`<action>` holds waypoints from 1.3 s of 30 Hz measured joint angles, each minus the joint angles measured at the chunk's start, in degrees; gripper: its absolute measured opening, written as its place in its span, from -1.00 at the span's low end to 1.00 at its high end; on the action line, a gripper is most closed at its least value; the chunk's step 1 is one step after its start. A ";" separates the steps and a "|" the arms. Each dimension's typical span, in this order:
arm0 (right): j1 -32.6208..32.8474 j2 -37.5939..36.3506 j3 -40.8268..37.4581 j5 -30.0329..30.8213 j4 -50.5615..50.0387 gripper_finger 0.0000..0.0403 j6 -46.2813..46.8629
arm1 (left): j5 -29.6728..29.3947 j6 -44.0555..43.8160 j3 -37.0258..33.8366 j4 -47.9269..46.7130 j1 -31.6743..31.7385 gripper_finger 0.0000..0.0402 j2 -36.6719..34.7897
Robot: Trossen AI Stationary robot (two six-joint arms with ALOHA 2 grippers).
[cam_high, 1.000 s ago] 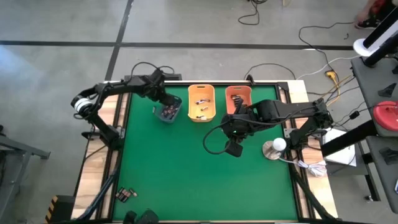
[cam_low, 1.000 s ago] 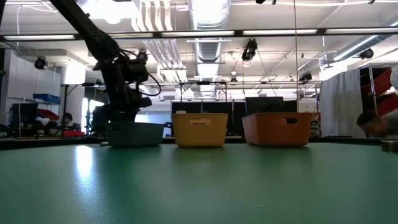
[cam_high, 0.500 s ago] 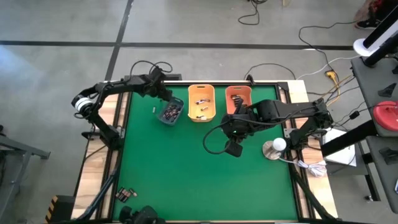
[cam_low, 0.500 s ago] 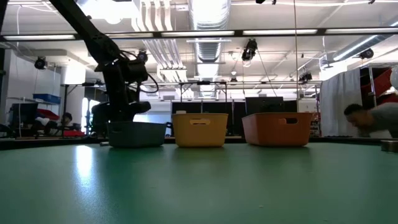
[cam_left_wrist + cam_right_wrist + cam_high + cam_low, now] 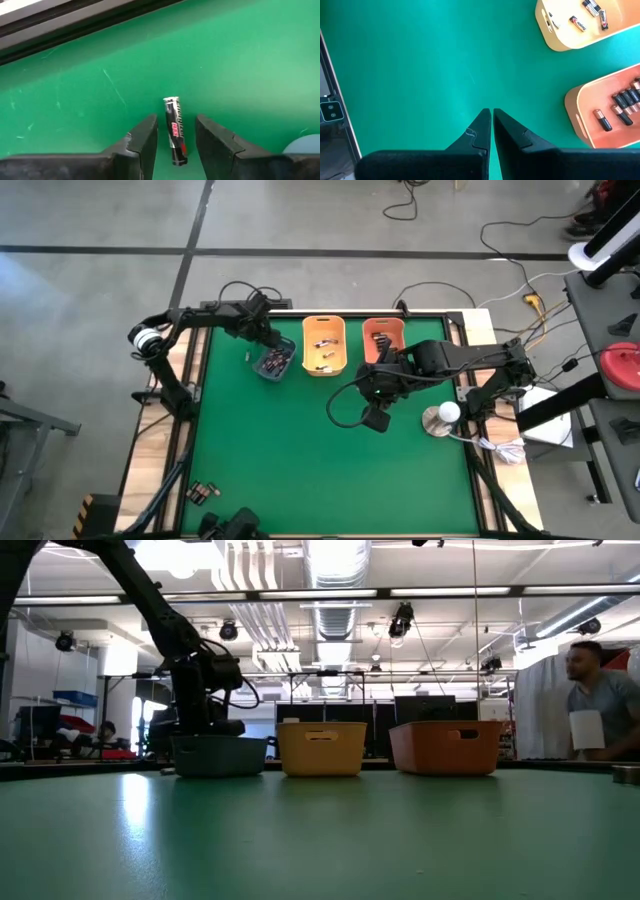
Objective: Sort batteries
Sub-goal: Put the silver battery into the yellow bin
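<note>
Left gripper [image 5: 175, 142] hanging at the far left of the mat [image 5: 300, 450], just left of the grey bin [image 5: 273, 361]; fingers [image 5: 146, 142] standing apart with a single battery [image 5: 175, 131] between them, the cell showing a dark wrap, a red mark and a silvery end cap. The pads are not touching that cell; it is lying on the mat.

Grey bin sitting at the left end of the row of three bins, holding a heap of dark batteries [image 5: 275, 360]; in the low view showing as a dark tub [image 5: 218, 755] with the left arm [image 5: 185, 660] coming down behind it.

Yellow bin [image 5: 324, 346] standing just right of the grey bin, holding a few small batteries [image 5: 592, 7] scattered on its floor.

Orange bin [image 5: 381, 338] standing right of the yellow bin, holding several larger dark cells [image 5: 620, 107] lying side by side.

Right gripper [image 5: 491, 131] waiting above bare mat near the orange bin, on its near side, fingers pressed together and holding nothing.

Loose group of batteries [image 5: 203, 493] lying at the near left corner of the mat, well apart from the grey bin.

Person [image 5: 600, 705] standing in the room beyond the table, far to the right of the orange bin.
</note>
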 joint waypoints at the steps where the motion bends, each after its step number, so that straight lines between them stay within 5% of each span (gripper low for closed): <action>1: 0.00 0.00 0.00 0.00 -0.02 -0.94 -0.05 | 0.00 0.39 -0.02 -0.08 0.00 -0.46 -0.01; 8: 0.00 -0.30 0.08 0.01 -0.54 -0.94 -1.73 | 0.41 0.02 -0.79 -0.82 0.37 -0.93 -0.19; 14: 0.94 -1.68 7.50 4.45 -6.63 -0.94 -1.66 | 3.01 1.05 -1.33 -4.12 0.71 -0.92 -3.47; 21: 2.69 -4.23 14.39 11.66 -6.45 -0.94 -2.84 | 4.41 1.04 -0.56 -8.11 0.10 -0.94 -16.88; 29: 2.67 -5.18 14.80 12.07 -6.51 -0.94 -6.42 | 9.33 -4.37 -0.52 -1.50 -8.33 -0.95 -29.30; 39: 2.67 -5.15 14.29 11.93 -6.85 -0.94 -7.83 | 10.40 -11.77 -0.47 11.39 -20.38 -0.95 -22.03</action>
